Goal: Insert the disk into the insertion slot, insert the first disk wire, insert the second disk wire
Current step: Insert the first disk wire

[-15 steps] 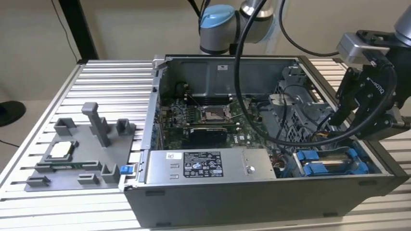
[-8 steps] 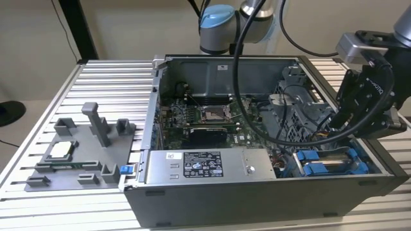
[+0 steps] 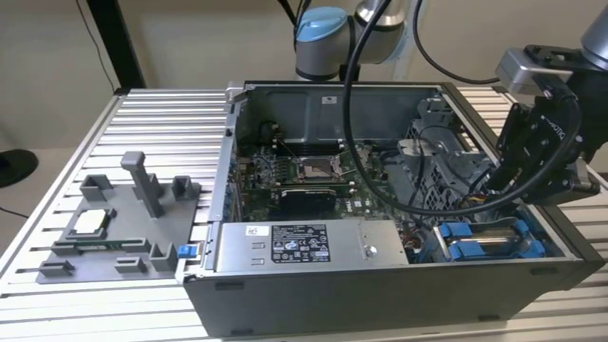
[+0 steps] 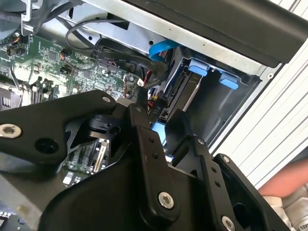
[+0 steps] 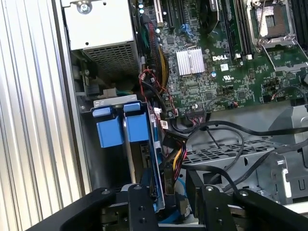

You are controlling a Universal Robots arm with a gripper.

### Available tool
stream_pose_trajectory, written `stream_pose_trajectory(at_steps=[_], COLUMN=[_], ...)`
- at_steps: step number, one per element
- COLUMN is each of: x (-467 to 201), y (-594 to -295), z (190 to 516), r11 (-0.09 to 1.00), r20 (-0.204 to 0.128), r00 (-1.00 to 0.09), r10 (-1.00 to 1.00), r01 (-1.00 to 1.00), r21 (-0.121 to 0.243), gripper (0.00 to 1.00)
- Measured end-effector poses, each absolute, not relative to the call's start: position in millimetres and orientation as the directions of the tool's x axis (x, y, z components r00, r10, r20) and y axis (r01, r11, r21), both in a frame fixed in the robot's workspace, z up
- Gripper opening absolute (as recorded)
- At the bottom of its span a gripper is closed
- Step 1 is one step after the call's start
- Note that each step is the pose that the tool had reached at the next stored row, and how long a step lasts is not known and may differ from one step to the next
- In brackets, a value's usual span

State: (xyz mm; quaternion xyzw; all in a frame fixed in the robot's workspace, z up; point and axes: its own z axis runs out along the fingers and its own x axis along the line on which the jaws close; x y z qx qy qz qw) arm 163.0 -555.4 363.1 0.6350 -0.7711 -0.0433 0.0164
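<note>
The insertion slot (image 3: 486,241) with its square blue tabs (image 5: 118,129) sits in the case corner at the exterior view's right. The disk (image 5: 156,161) stands edge-on inside it, showing a thin blue carrier edge beside the tabs (image 4: 198,67). My gripper (image 3: 503,189) reaches down into the case at the disk's connector end. In both wrist views its black fingers (image 5: 144,197) flank a black disk wire plug (image 5: 168,159) with yellow, red and black leads, and the gripper (image 5: 171,190) is open around it. The plug (image 4: 155,103) rests against the disk's end.
A grey labelled power-supply box (image 3: 309,246) lies along the case front, the motherboard (image 3: 304,178) behind it. Loose black cables (image 5: 231,139) cross a grey metal drive cage (image 3: 437,164). A blue flat cable (image 4: 161,48) hangs nearby. A grey fixture (image 3: 114,228) stands on the ribbed table.
</note>
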Motion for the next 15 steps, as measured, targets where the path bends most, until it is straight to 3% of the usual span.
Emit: stream_pose_trajectory(at_steps=[1, 15], x=[163.0, 163.0], y=[-555.4, -555.4], z=[363.1, 363.2], r11=[0.19, 0.19], r20=[-0.03, -0.029], r00=[-0.193, -0.193], r10=[-0.981, -0.981], r01=[-0.978, -0.978], r21=[0.088, 0.088], gripper=[0.0, 0.0])
